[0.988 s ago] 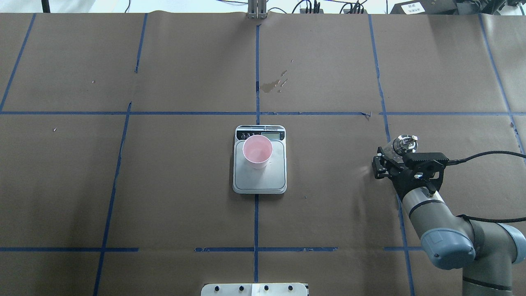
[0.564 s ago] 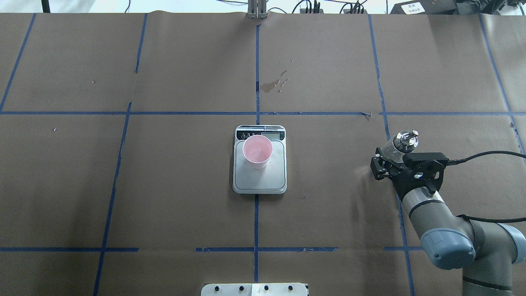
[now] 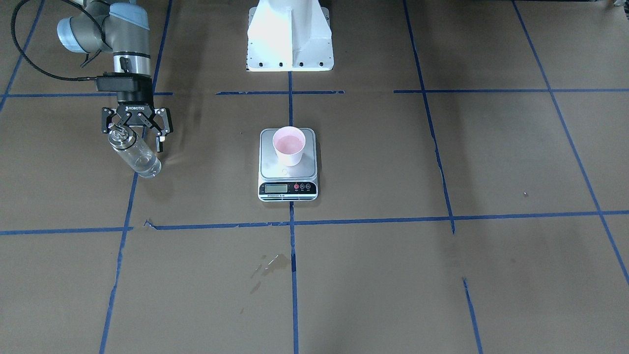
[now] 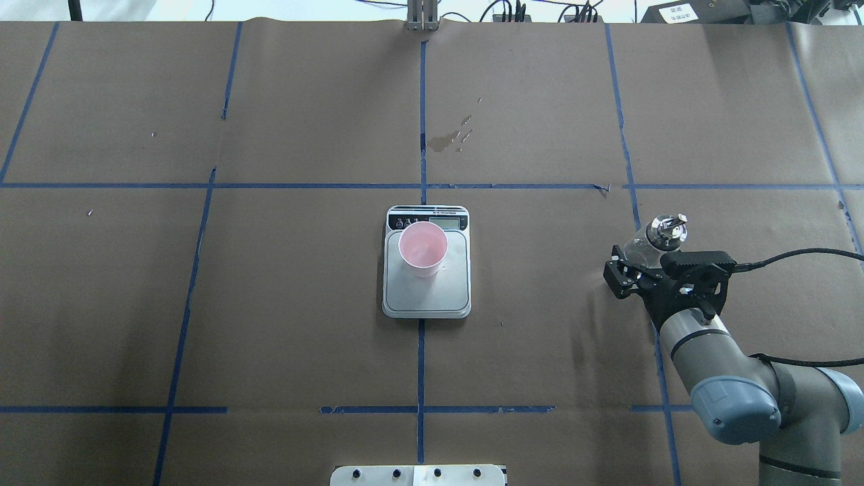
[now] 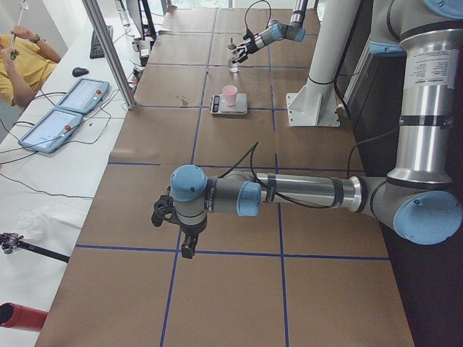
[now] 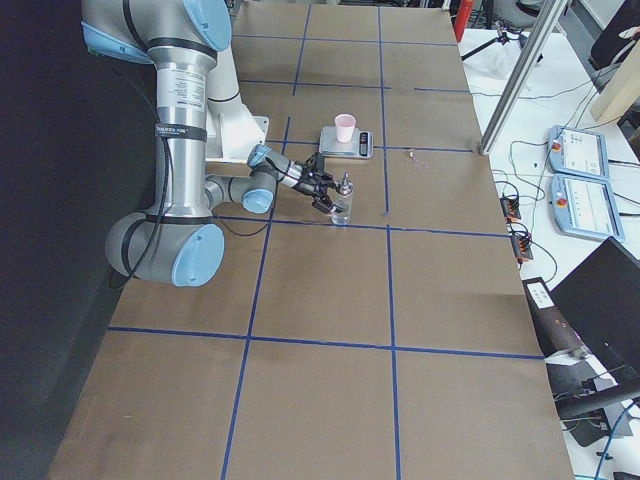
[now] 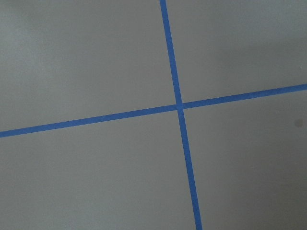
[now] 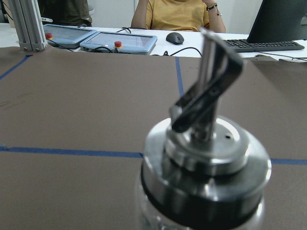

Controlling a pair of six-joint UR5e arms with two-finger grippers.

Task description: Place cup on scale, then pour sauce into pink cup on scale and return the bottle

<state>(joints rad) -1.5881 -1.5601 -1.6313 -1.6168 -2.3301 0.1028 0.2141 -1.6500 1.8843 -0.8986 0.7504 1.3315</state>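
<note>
The pale pink cup [image 4: 422, 248] stands on the silver scale [image 4: 426, 297] at the table's middle; both also show in the front view, the cup [image 3: 289, 145] on the scale [image 3: 287, 189]. The clear glass bottle [image 4: 641, 246] with its silver spout stands upright on the table to the right, with clear liquid low in it [image 3: 142, 162]. My right gripper [image 4: 638, 262] is open, its fingers spread wide on either side of the bottle's upper part [image 3: 135, 135]. The spout [image 8: 206, 143] fills the right wrist view. My left gripper [image 5: 170, 213] shows only in the exterior left view, and it is open.
A wet stain [image 4: 449, 138] marks the brown paper beyond the scale. Blue tape lines [image 7: 180, 106] cross the table. The robot's white base [image 3: 290, 37] stands on the near side of the scale. An operator [image 8: 177, 14] and tablets sit at the far edge.
My right gripper's fingers have spread wider and the gripper has drawn back slightly toward the robot. The bottle stays standing where it was. Cup and scale have not moved.
</note>
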